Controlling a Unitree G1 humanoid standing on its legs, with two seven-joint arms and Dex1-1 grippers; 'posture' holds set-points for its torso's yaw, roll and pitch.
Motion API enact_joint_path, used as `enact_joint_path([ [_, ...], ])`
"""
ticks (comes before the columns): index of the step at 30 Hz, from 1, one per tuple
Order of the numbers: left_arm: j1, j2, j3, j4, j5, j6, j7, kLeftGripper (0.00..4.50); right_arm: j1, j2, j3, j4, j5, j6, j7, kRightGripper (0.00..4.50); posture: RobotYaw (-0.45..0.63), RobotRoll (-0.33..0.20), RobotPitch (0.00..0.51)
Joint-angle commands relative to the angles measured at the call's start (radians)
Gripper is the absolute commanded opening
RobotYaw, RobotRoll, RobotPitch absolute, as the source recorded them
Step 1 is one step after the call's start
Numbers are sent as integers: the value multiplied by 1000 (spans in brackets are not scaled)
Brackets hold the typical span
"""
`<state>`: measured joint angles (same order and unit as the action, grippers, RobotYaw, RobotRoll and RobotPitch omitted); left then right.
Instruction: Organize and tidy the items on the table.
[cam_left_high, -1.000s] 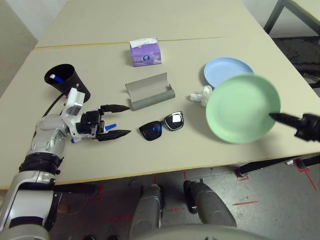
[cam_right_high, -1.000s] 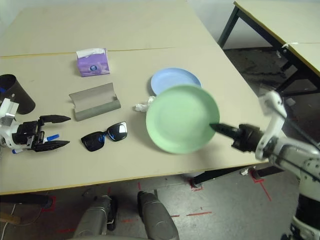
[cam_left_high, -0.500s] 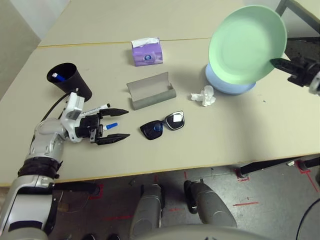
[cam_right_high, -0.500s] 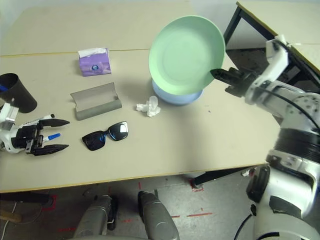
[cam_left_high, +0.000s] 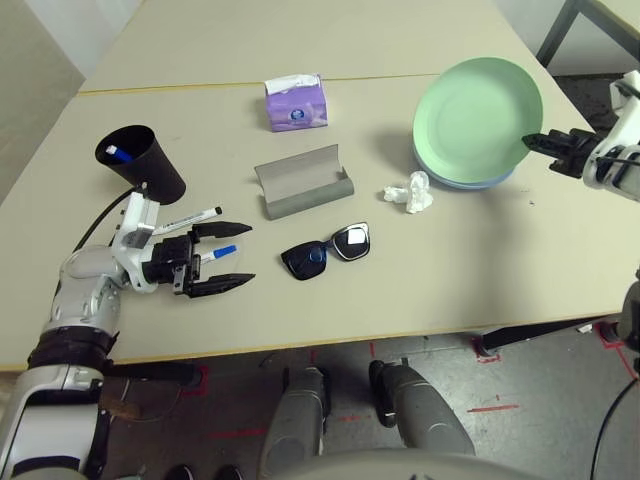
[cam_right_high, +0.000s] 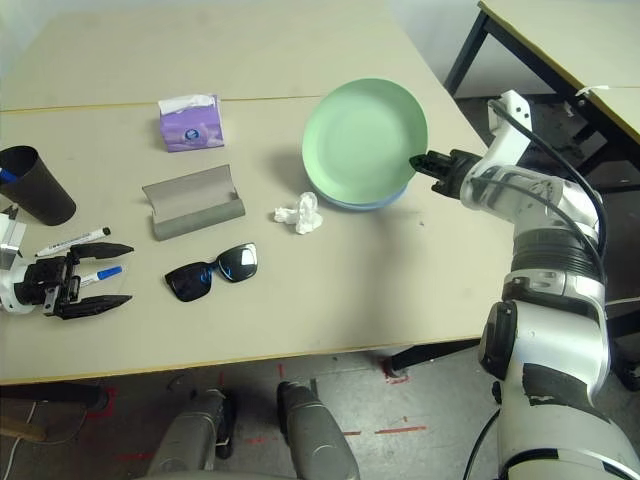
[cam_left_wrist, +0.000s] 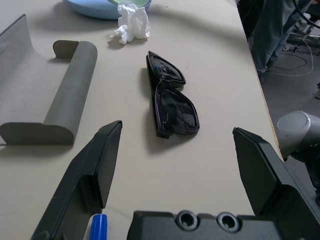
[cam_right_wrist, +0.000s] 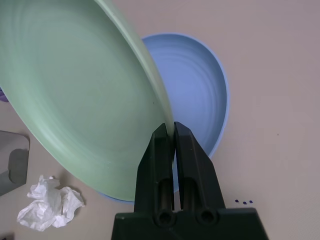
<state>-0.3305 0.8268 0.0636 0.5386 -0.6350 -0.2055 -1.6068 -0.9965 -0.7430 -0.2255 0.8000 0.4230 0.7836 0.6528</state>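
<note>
Two tools: the right tool (cam_right_wrist: 174, 134) pinches the green plate (cam_left_high: 478, 118) tilted over the blue plate (cam_right_wrist: 195, 90); the left tool (cam_left_high: 230, 258) gapes empty.

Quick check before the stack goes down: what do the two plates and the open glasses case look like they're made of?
Green plate and blue plate: probably plastic or melamine, with smooth matte pastel surfaces, thin rims and faint concentric rings. Glasses case: looks like a rigid grey shell with a dull, possibly fabric or leatherette covering; I can't tell which.

My left gripper (cam_left_high: 228, 256) hovers spread wide near the table's (cam_left_high: 420, 290) front-left edge; my right gripper (cam_right_wrist: 173, 131) is extended, pinched on the green plate's (cam_left_high: 470, 110) rim.
</note>
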Motion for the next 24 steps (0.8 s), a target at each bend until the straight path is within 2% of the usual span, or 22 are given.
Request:
enact_joint_path([
  [1, 20, -1, 13, -18, 20, 7, -8, 4500, -13, -13, 11, 18, -26, 7, 27, 11, -55, 0, 223],
  [9, 28, -21, 24, -34, 33, 14, -8, 4500, -27, -18, 28, 39, -73, -9, 62, 11, -56, 0, 224],
  [10, 29, -22, 26, -35, 34, 14, -8, 4500, -30, -17, 28, 44, -77, -12, 64, 535, -55, 0, 223],
  [14, 29, -28, 39, -33, 40, 15, -8, 4500, -38, -15, 28, 56, -95, -26, 75, 1771, -52, 0, 221],
  [21, 34, -43, 56, -38, 53, 16, -7, 4500, -52, -17, 15, 61, -100, -27, 82, 4366, -59, 0, 224],
  [24, 32, -47, 61, -35, 59, 16, -8, 4500, -37, -30, 13, 8, -87, 9, 99, 4438, -57, 0, 224],
])
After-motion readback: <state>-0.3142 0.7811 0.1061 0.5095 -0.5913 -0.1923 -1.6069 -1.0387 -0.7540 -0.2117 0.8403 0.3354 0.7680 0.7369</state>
